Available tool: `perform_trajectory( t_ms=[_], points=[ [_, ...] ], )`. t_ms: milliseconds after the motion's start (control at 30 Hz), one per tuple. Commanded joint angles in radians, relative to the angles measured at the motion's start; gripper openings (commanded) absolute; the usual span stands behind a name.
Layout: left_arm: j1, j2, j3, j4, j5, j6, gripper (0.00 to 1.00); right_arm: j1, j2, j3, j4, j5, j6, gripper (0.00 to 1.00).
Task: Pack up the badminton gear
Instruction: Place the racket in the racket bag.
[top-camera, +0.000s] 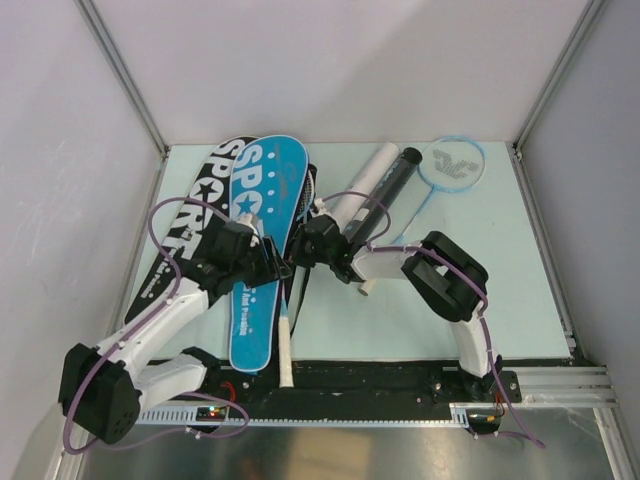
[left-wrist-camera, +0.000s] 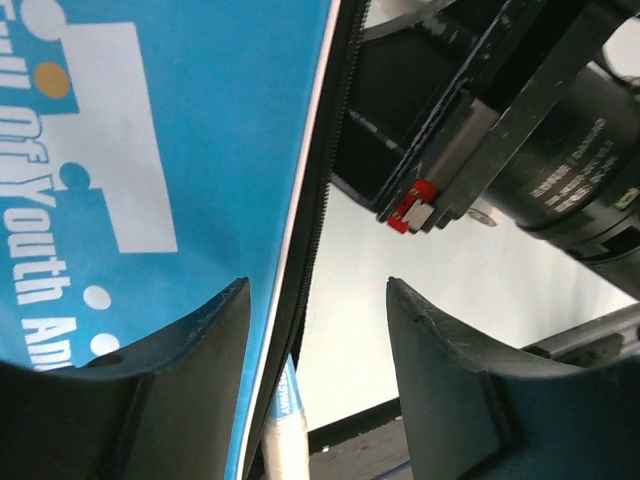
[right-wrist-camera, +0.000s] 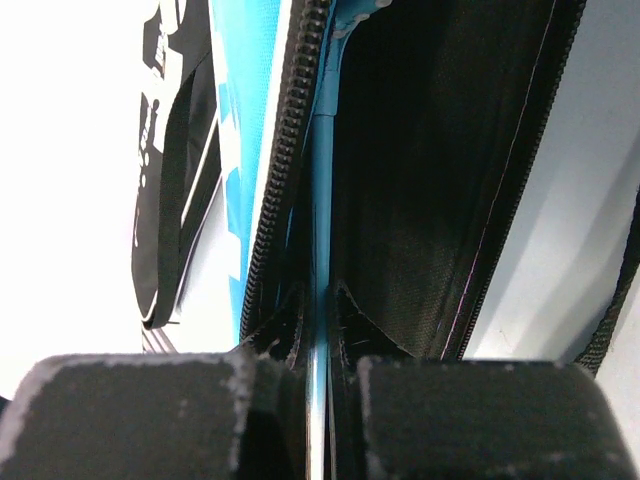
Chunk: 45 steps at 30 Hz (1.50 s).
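**A:** What does the overhead view show?

**B:** The blue cover (top-camera: 262, 200) lies lengthwise from the far left of the desk (top-camera: 500, 300) toward its near edge. It overlaps the black cover (top-camera: 195, 230) on its left. The white racket (top-camera: 284, 355) pokes its handle out at the blue cover's near end. The left gripper (top-camera: 278, 265) and right gripper (top-camera: 303, 250) meet at that cover's right edge, about halfway along. The white tube (top-camera: 368, 180), black tube (top-camera: 398, 180) and light-blue racket (top-camera: 452, 163) lie toward the far right corner, apart from both grippers.

**A:** And the left wrist view?

**B:** The left gripper is released. Its fingers (left-wrist-camera: 190, 370) stand apart, and the cover's zip edge (left-wrist-camera: 318, 200) runs between them with nothing pinched. It is probably placed there to catch that edge.

**A:** The right wrist view?

**B:** The right gripper is clenched on a thin pale shaft (right-wrist-camera: 318, 440), judged to be the white racket's. The shaft runs into the cover's open mouth, between the zip teeth and the dark lining. Holding it by the shaft would let that arm steer the head inside while the cover lies flat.

**A:** How far along is the packing?

**B:** It looks early: one racket is partly in, and the tubes and the other racket are unpacked.
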Motion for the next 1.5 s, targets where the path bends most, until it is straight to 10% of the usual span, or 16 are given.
perform_trajectory(
  t_ms=[0, 333, 600, 1233, 1467],
  points=[
    [-0.039, -0.017, -0.019, -0.051, -0.16, 0.034, 0.62, -0.005, 0.004, 0.023, 0.141, -0.003, 0.033, 0.0],
    [-0.054, 0.11, 0.049, -0.079, -0.26, 0.072, 0.52, -0.007, 0.014, 0.023, 0.148, -0.022, 0.009, 0.0],
    [-0.055, 0.154, 0.094, -0.08, -0.198, 0.082, 0.03, -0.038, -0.029, 0.022, 0.06, -0.145, -0.026, 0.25],
    [-0.055, 0.098, 0.075, -0.005, -0.1, 0.0, 0.0, 0.022, -0.352, -0.155, -0.389, -0.231, -0.265, 0.62],
    [-0.055, 0.11, 0.065, 0.039, -0.061, -0.024, 0.0, 0.041, -0.402, -0.231, -0.485, -0.166, -0.273, 0.41]
  ],
)
